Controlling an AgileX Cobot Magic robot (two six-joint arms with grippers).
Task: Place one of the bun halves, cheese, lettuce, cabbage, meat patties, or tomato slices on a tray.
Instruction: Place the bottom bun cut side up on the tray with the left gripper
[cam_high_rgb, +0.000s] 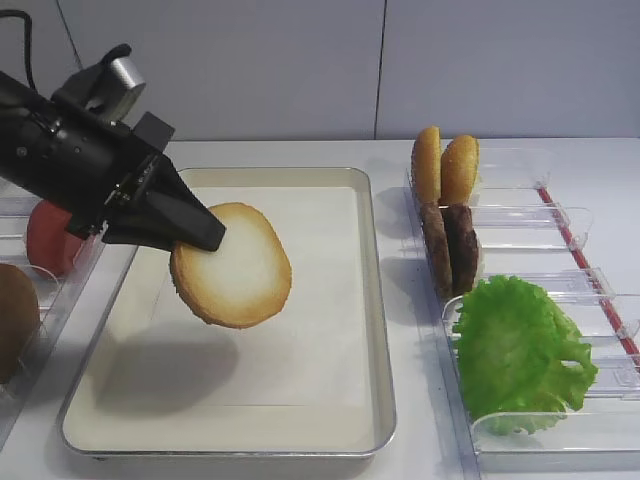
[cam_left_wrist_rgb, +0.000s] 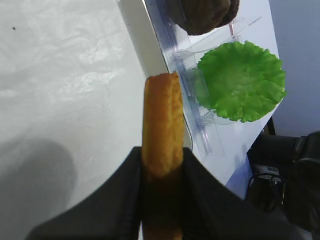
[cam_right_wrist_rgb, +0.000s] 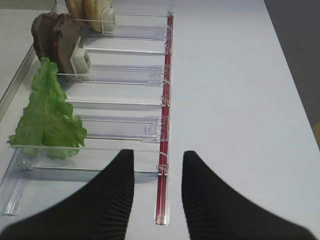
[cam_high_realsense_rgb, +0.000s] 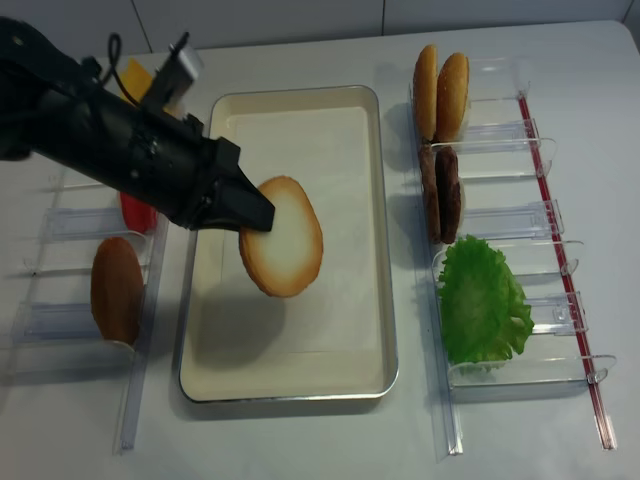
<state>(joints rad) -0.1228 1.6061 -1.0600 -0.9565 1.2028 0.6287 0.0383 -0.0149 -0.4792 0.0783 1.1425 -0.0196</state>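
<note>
Cream-faced bun half (cam_high_rgb: 232, 265) hangs above your tray (cam_high_rgb: 372, 300), pinched by the left gripper (cam_high_rgb: 190, 238).
Right wrist view: your right gripper (cam_right_wrist_rgb: 158, 172) stands parted, empty, near the lettuce (cam_right_wrist_rgb: 47, 112); left wrist view shows the bun edge-on.

The black left gripper (cam_left_wrist_rgb: 161, 170) hides the upper-left edge of the round, cream-faced bun half (cam_left_wrist_rgb: 161, 120); the pale yellow cheese square (cam_high_realsense_rgb: 137, 75) peeks out behind the arm.

Clear plastic racks (cam_high_realsense_rgb: 500, 215) both sides; brown domed bun (cam_high_realsense_rgb: 116, 290) in left rack (cam_high_realsense_rgb: 60, 320)
</note>
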